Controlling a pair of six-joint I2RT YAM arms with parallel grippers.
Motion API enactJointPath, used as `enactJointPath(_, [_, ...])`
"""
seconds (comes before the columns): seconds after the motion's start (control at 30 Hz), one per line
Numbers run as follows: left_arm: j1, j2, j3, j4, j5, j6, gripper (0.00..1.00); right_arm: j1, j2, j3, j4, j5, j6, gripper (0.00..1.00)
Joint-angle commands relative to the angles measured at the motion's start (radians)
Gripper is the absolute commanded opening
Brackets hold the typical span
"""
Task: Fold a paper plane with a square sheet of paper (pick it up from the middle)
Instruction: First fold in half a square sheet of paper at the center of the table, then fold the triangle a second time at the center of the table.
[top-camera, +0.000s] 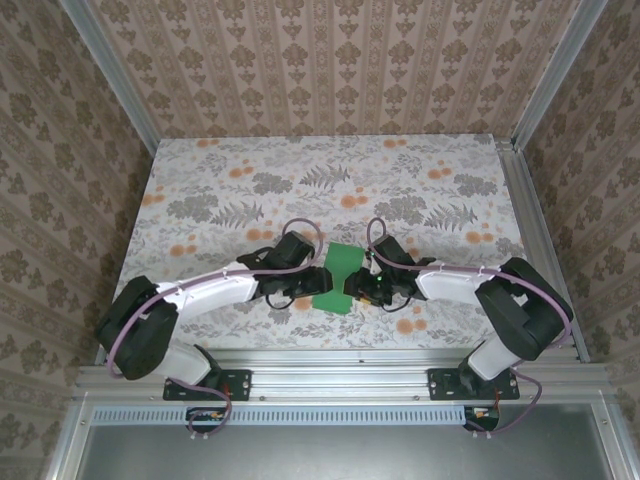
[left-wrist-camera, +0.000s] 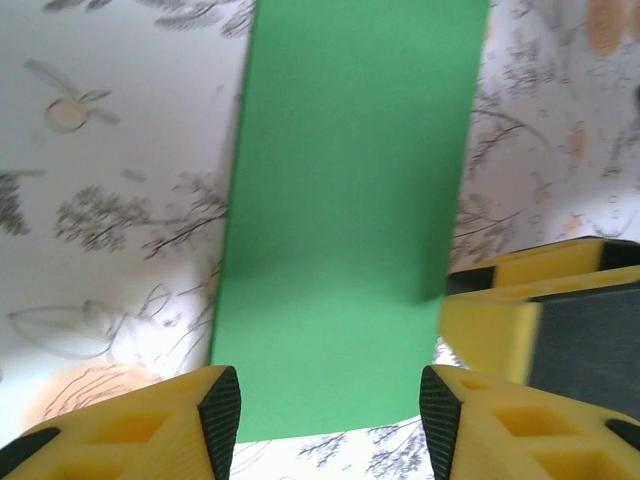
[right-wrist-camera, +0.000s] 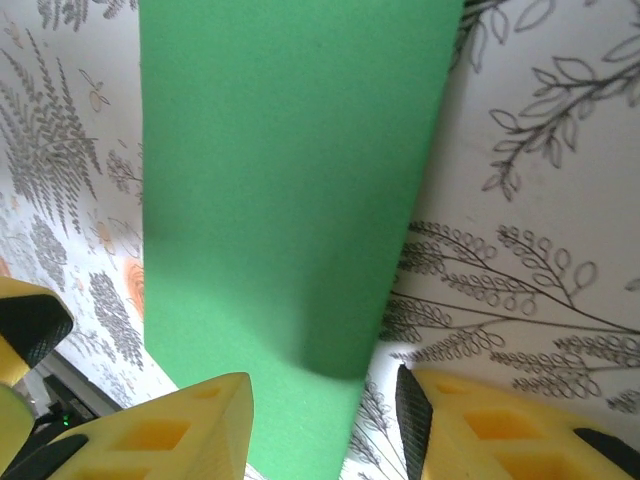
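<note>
top view: green sheet (top-camera: 337, 266) lies on the floral tabletop (top-camera: 250, 170), lower centre of frame, a little above the near rail (top-camera: 340, 362). it reads as a narrow strip running up-down, with both grippers covering its sides at mid-height. left gripper (top-camera: 318, 282) is at the strip's left edge, right gripper (top-camera: 353, 288) at its right edge. they face each other with the sheet between them. both arms are bent low over the table, bases at lower left and lower right.

left wrist view: green sheet (left-wrist-camera: 345, 200) runs from top of frame to bottom centre, flat, no crease visible. left gripper (left-wrist-camera: 330, 425) has its jaws at a medium gap, one tip at each side edge of the strip, and the sheet's near end sits in that gap. it isn't clamped on the sheet. a yellow finger (left-wrist-camera: 500, 320) of the right gripper shows at mid right, at the strip's right edge. touching or just above it, can't tell.

right wrist view: green sheet (right-wrist-camera: 290, 180) fills the upper centre and narrows toward the bottom. right gripper (right-wrist-camera: 322, 430) is also at a medium gap, and the strip's end passes between the tips and under the left one. no pinch visible. the left gripper's fingertip (right-wrist-camera: 30, 335) shows at lower left, beside the sheet.

can't tell whether any tip is pressing on the paper.
</note>
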Motion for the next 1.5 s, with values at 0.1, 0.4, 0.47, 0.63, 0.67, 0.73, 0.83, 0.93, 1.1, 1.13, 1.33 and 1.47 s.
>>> enactJointPath(0.1, [-0.002,0.087,0.004,0.062,0.063,0.052,0.45,-0.002,0.040,-0.035,0.159,-0.067,0.105,0.45])
enactJointPath(0.4, [0.001,0.130,-0.025,0.071,0.073,0.072,0.36,-0.019,0.060,-0.077,0.348,-0.097,0.210,0.42])
enactJointPath(0.47, [0.002,0.133,-0.038,0.079,0.076,0.072,0.34,-0.021,0.072,-0.075,0.381,-0.101,0.226,0.41])
enactJointPath(0.63, [0.005,0.153,-0.047,0.089,0.089,0.084,0.33,-0.020,0.114,-0.050,0.411,-0.111,0.235,0.40])
enactJointPath(0.67, [0.005,0.158,-0.047,0.095,0.095,0.088,0.33,-0.019,0.121,-0.043,0.405,-0.110,0.228,0.40])
enactJointPath(0.73, [0.005,0.161,-0.046,0.102,0.102,0.093,0.32,-0.019,0.130,-0.025,0.384,-0.108,0.207,0.38])
enactJointPath(0.83, [0.007,0.158,-0.040,0.105,0.111,0.101,0.32,-0.016,0.146,-0.004,0.369,-0.118,0.185,0.37])
enactJointPath(0.93, [0.014,0.146,-0.043,0.109,0.117,0.104,0.32,-0.011,0.155,0.003,0.390,-0.129,0.183,0.35])
enactJointPath(1.1, [0.025,0.112,-0.043,0.104,0.134,0.111,0.32,-0.004,0.171,0.029,0.365,-0.134,0.158,0.29])
enactJointPath(1.13, [0.026,0.101,-0.040,0.095,0.136,0.115,0.32,-0.002,0.167,0.035,0.344,-0.128,0.145,0.27])
enactJointPath(1.33, [0.048,0.006,-0.006,0.018,0.134,0.144,0.34,-0.002,0.113,0.062,0.235,-0.106,0.068,0.14])
enactJointPath(1.47, [0.088,-0.066,0.030,-0.068,0.128,0.178,0.40,-0.006,0.064,0.090,0.165,-0.096,0.020,0.09])
